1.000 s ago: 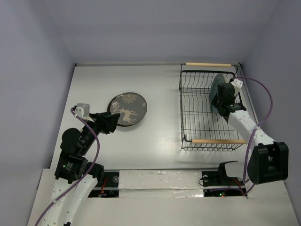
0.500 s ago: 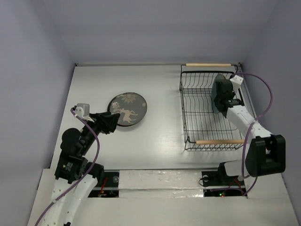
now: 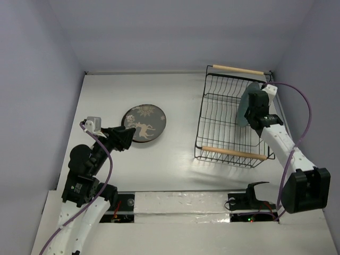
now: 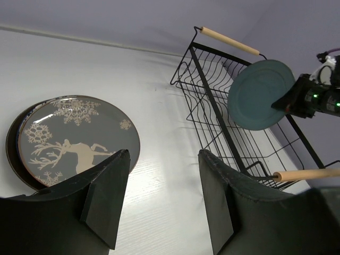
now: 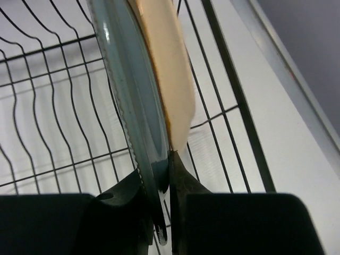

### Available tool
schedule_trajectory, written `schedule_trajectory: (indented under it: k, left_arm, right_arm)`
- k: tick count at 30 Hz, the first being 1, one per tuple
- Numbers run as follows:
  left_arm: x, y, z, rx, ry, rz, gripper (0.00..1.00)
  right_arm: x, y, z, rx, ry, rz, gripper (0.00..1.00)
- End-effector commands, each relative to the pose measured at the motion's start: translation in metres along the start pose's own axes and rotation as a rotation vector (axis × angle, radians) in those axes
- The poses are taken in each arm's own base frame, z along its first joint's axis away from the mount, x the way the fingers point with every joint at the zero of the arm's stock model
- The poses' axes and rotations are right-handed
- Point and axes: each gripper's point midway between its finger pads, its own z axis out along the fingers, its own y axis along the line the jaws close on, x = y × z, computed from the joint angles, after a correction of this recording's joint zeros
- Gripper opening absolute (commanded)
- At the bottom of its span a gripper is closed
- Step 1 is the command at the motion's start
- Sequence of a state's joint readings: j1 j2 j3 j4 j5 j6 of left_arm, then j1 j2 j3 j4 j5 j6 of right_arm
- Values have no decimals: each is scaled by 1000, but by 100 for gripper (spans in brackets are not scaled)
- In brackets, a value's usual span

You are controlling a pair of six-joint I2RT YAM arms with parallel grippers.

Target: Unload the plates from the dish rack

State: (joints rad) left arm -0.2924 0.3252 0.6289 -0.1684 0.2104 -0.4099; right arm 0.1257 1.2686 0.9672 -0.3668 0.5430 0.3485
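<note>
Top view: right gripper (image 3: 253, 110) holds the teal plate (image 3: 242, 109) upright over the far right part of the dish rack (image 3: 201, 122), which sits askew on the table (image 3: 175, 159). The deer plate (image 3: 144, 123) lies flat at left, with the left gripper (image 3: 126, 137) just near of it. Left wrist view: left jaws are apart, nothing betw. them; I cannot tell if the teal plate is free of the wires. Right wrist view: right jaws are clenched on the teal rim; a tan surface (image 5: 164, 79), prob. another plate, lies against it. I would lift straight up w/o twist, so the rim does not hook a wire and drag the rack.
</note>
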Motion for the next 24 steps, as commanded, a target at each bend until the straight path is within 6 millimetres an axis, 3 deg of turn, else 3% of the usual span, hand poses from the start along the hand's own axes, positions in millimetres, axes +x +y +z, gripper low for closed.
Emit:
schedule_trajectory:
  k: [1, 8, 14, 18, 24]
  left_arm:
    - [-5, -4, 3, 25, -24, 5, 51]
    - [-5, -4, 3, 24, -23, 3, 51]
    - [-5, -4, 3, 24, -26, 5, 51]
    - [-5, -4, 3, 23, -27, 3, 51]
    - [-5, -4, 3, 24, -26, 3, 51]
  right_arm:
    - [-86, -14, -43, -9, -244, 129, 0]
    - [-107, -12, -81, -138, -324, 189, 0]
    - [-126, 27, -120, -434, -368, 239, 0]
    - [-135, 39, -140, -540, -393, 275, 0]
    - [-140, 53, -151, -614, -392, 291, 0]
